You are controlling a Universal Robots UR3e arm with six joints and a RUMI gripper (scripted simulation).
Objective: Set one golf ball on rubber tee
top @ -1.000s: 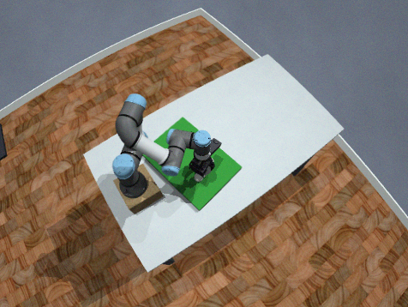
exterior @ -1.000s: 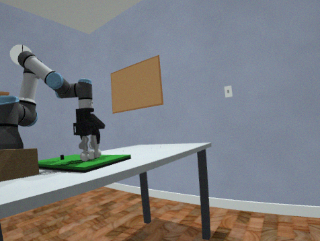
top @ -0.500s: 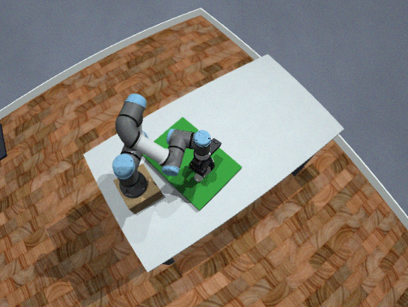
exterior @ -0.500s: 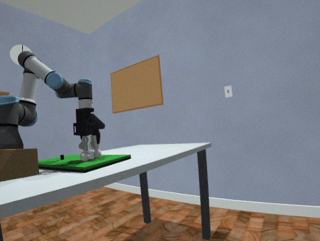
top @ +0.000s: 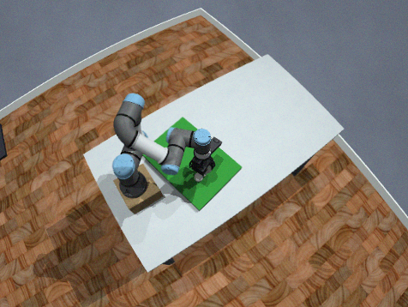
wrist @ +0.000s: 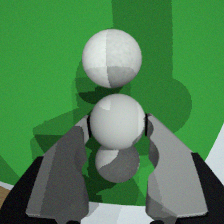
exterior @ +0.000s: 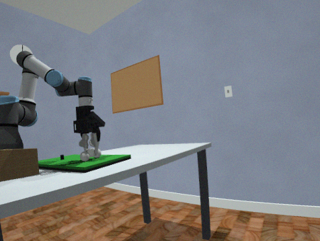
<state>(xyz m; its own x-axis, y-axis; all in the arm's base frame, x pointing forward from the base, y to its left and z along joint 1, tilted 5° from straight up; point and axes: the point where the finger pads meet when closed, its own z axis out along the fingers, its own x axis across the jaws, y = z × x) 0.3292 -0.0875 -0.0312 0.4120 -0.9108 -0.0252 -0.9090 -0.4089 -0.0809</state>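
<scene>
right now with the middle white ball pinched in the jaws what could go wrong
The two-jaw gripper is shut on the middle white golf ball of a close row of three. Lifting could nudge the far ball or the near ball across the green mat. The round ball could also slip from the grey fingers on its way to the small black tee.

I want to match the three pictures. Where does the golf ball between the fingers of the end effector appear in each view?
Top: the held golf ball is a pale dot under the end effector, mid green mat.
Exterior: low at left, between the fingertips, just above the mat.
Wrist: picture centre, middle of three balls.
Shared landmark: the green mat.
</scene>
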